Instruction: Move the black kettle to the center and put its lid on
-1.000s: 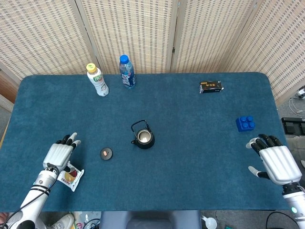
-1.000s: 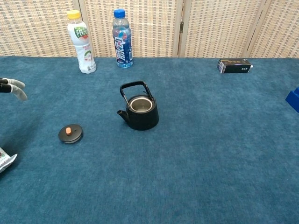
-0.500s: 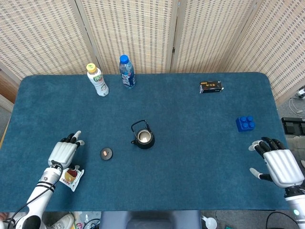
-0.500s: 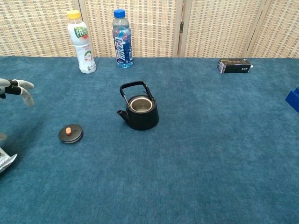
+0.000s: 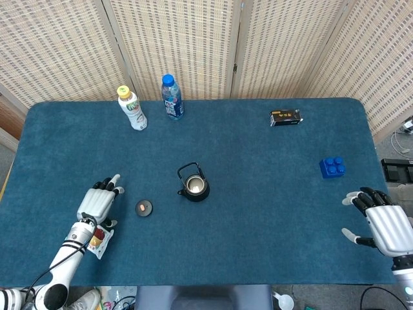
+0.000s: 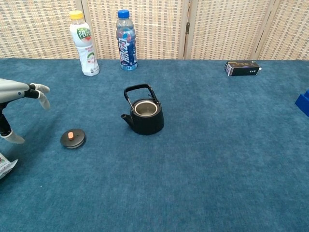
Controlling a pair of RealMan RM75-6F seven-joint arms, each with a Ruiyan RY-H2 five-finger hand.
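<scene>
1. Fingers first: my left hand (image 5: pixel 98 205) is spread and holding nothing, hovering just left of the lid (image 5: pixel 143 207). My right hand (image 5: pixel 386 227) is spread and empty too, parked way off at the near right corner of the table (image 5: pixel 271 245), nowhere near the action.

2. Biggest worry is the kettle (image 5: pixel 193 186). It sits open-topped about mid-table already, handle up, spout toward my left. If I bump it while bringing the lid over, it slides or tips, so I'd guess it barely needs moving.

3. Next risk is the lid itself. It lies flat on the cloth between my left hand and the kettle, and its only real grab point is the little orange knob (image 6: pixel 70 135). A sloppy pinch there probably just skates it across the cloth, or I drop it on the way.

4. The raised handle (image 6: pixel 140 91) arches right over the opening, so the lid has to sneak in under it. That's where I expect a snag or a crooked seat.

5. Other stuff: two bottles at the far edge, white one (image 5: pixel 131 108) and blue one (image 5: pixel 171 97), a small black box (image 5: pixel 286 117) far right, a blue block (image 5: pixel 332 167) near my right hand. None of it blocks the path.

6. A snack packet (image 5: pixel 97 240) sits right under my left wrist; I could drag it along.
</scene>
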